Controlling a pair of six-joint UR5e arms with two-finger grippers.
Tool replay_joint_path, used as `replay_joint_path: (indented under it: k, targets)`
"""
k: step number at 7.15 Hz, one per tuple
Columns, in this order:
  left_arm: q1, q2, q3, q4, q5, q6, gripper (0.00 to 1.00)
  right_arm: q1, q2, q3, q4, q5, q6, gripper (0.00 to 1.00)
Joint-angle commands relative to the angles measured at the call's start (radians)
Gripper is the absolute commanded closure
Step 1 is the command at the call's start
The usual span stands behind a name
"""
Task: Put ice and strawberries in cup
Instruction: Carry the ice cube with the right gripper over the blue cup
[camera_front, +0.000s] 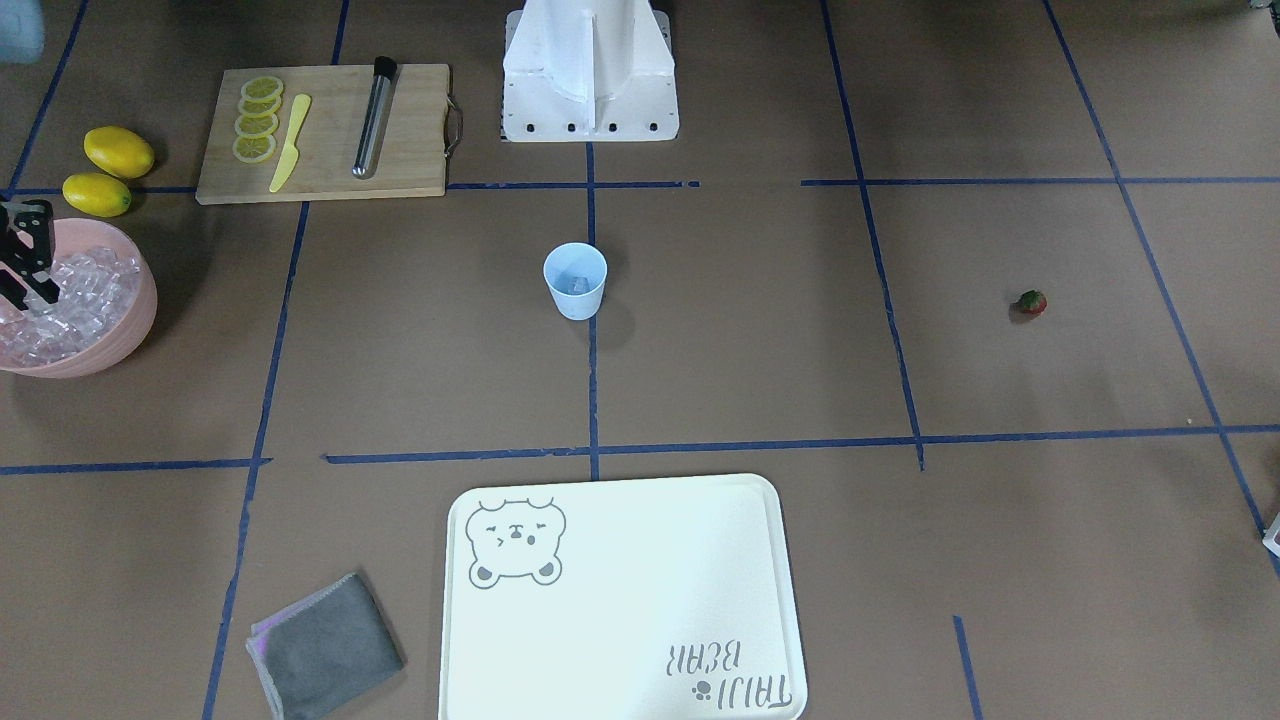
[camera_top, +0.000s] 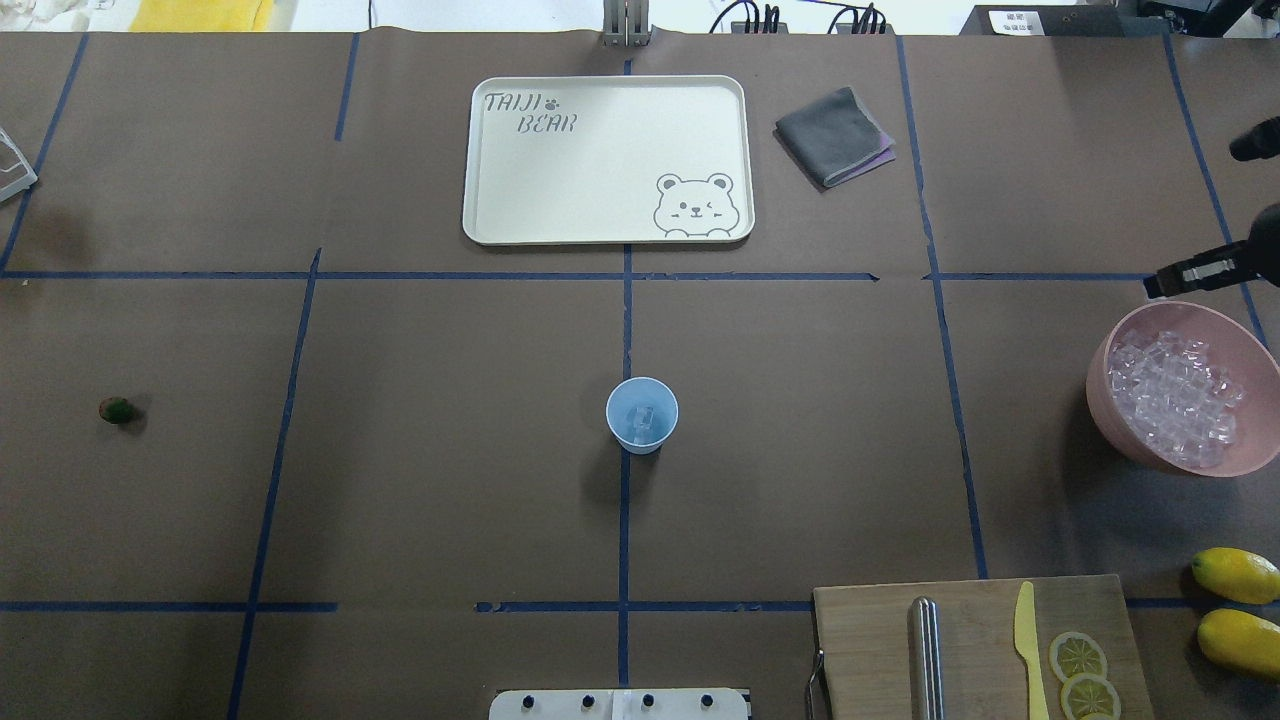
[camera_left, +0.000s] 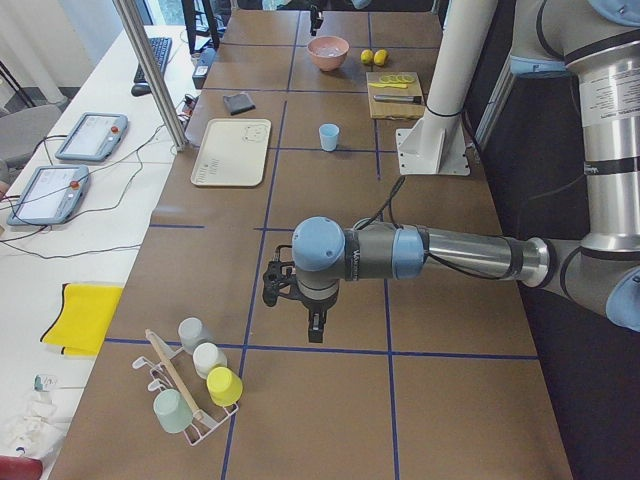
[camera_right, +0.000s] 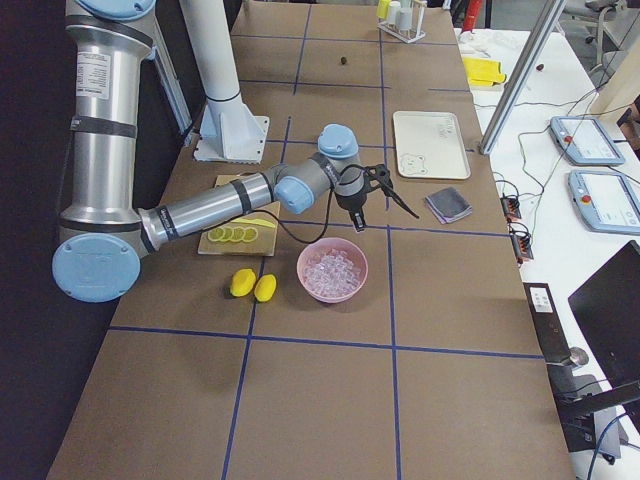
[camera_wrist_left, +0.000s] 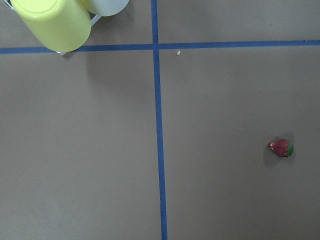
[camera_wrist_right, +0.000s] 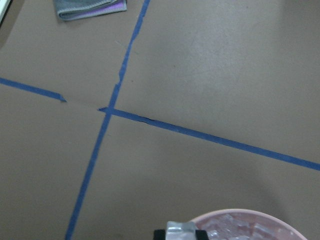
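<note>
Ice (camera_top: 1175, 400) fills the pink bowl (camera_top: 1105, 425) at the right end of the counter (camera_top: 450, 480), and my right pincer (camera_front: 40, 290) hangs over that bowl's far rim. In the right wrist view its tips stand close together around what looks to me like a single ice cube (camera_wrist_right: 181, 227). Only a sliver shows, so I hold that loosely.

The cup (camera_top: 641, 415) stands upright at the middle of the counter, on the centre tape line, with at least one cube in it. From my right pincer it lies toward my left and somewhat nearer my base, well apart from the bowl, with nothing standing between. I judge that this sideways carry is what the coming move turns on. I should stop over the cup's mouth and let go low, so the slick cube does not bounce out.

The strawberry (camera_front: 1032, 302) lies on its side far out on my left half, well apart from the cup and about level with it. My left arm is plainly the nearer one. In the left wrist view the berry sits off to the right, its long axis across the view and its green top to the right. My left pincer (camera_left: 314, 333) hovers above the counter near a rack of cups (camera_left: 195, 385). I cannot tell whether it is open.
</note>
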Motion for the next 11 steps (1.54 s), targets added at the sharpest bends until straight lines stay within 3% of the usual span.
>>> replay_joint_path:
  k: [1, 4, 5, 7, 11]
  targets:
    - [0.000, 0.003, -0.025, 0.001, 0.000, -0.002, 0.00, -0.089, 0.156, 0.004, -0.110, -0.023, 0.165, 0.98]
    - [0.000, 0.000, -0.024, -0.001, 0.000, 0.000, 0.00, -0.313, 0.522, 0.003, -0.502, -0.167, 0.329, 0.97]
    - [0.000, -0.001, -0.024, -0.001, 0.000, 0.000, 0.00, -0.368, 0.611, 0.000, -0.570, -0.198, 0.391, 0.97]
    - [0.000, -0.002, -0.024, -0.001, 0.000, 0.000, 0.00, -0.468, 0.736, -0.042, -0.580, -0.253, 0.520, 0.97]
    - [0.000, 0.002, -0.022, 0.001, 0.000, 0.000, 0.00, -0.635, 0.899, -0.262, -0.568, -0.416, 0.666, 0.96]
